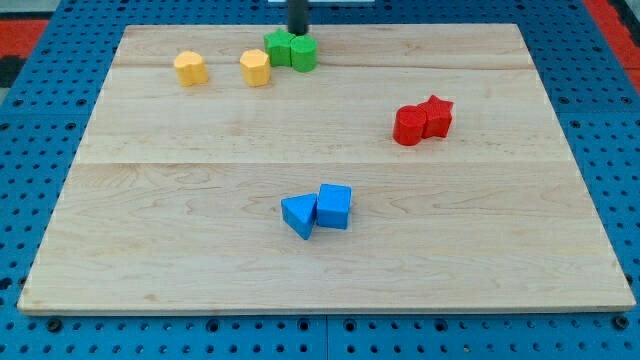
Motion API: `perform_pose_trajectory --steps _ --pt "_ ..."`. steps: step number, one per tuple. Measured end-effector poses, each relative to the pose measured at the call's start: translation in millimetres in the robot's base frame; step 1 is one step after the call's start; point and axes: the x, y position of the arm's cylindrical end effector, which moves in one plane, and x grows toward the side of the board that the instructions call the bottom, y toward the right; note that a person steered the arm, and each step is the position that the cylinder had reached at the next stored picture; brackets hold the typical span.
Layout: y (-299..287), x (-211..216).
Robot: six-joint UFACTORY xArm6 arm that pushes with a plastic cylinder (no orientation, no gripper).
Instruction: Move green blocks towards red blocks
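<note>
Two green blocks touch each other near the view's top: a green block [278, 47] on the left and a rounder green block [304, 53] on the right. My tip [298, 31] stands just above them, at their top edge. Two red blocks sit together at the view's right: a red cylinder [409, 125] and a red star-shaped block [437, 116]. The red blocks lie well to the right of and below the green ones.
Two yellow blocks lie at the view's top left, one [256, 67] touching the green pair and one [190, 67] farther left. A blue triangular block [298, 215] and a blue cube [335, 206] sit at lower centre. The wooden board [150, 220] lies on a blue pegboard.
</note>
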Motion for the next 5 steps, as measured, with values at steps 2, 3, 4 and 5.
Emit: perform_pose_trajectory --steps 2,3,4,5 --pt "-21.7 19.0" --pt "-22.8 38.5" --pt "9.3 46.7" --pt "58.7 52.7"
